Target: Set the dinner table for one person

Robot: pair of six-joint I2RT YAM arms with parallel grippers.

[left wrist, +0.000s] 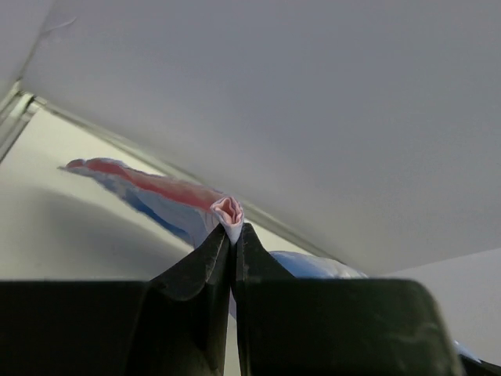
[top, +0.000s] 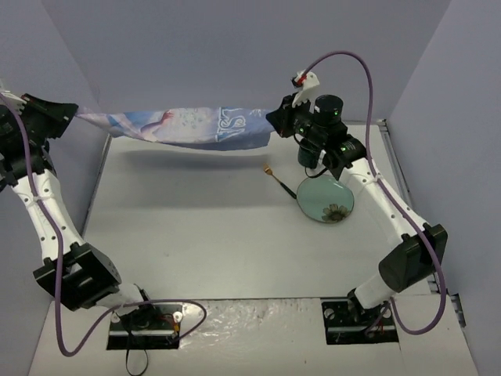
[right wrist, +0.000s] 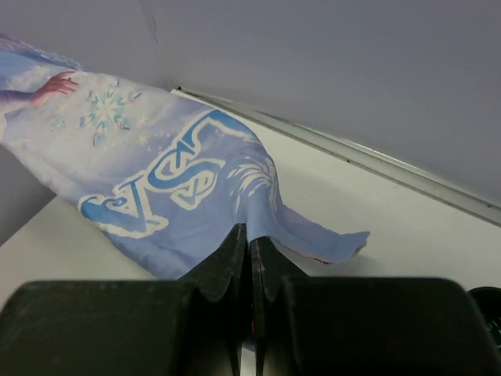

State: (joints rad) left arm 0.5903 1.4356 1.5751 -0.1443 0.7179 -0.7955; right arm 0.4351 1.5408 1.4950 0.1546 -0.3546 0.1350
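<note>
You were at the first step, laying the cloth. Your left end effector point(left wrist: 233, 235) was clenched on one pinched corner of the blue placemat point(top: 188, 127). Your right end effector point(right wrist: 249, 239) was clenched on the opposite end, near the printed letters. Between the two, the placemat hung stretched in the air like a narrow, sagging band, above the far part of the bench point(top: 196, 235) and not touching it. Its shadow fell on the white surface underneath.

The bench itself lay wide and flat below both arms, with its thin metal rim visible along the back wall. On its right side a green glass plate point(top: 313, 192) rested just under the right arm. A slim utensil point(top: 279, 181) with a dark handle lay just beside the plate on its left; I could not tell whether it was a fork or a spoon.

In my judgement, the next move called for bringing both ends down together and toward you, so that the cloth could land flat in the open middle area. You would have needed to hold it taut and level, because it was bunched lengthwise and might have landed folded. The right side also needed care: the plate and the utensil were near the cloth's likely path, and a low edge could have dragged them. Only after a flat landing should the grips have been released.
</note>
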